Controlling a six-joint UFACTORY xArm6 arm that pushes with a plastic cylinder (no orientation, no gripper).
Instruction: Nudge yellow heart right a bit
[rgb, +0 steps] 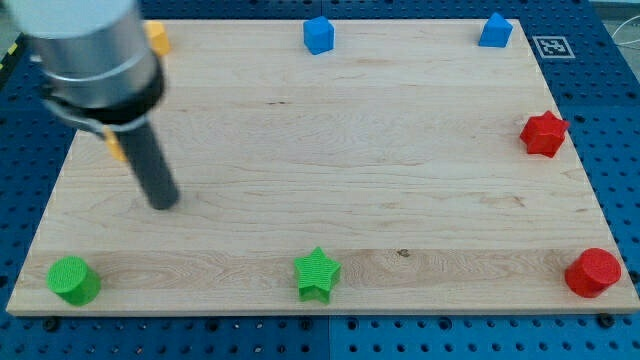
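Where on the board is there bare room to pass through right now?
The whole middle is bare, between the blue cube and green star. Blocks line the edges. It is tight only at the view's left, where my tip stands near a yellow block.

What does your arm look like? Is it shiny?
A bit! The big upper part of my arm is a round, silvery-grey cylinder, blurry here because it sits close to the camera. Under it comes a black ring, then a straight dark grey rod that ends at my tip, which is blunt and round. I see no cables, stickers or writing on it.
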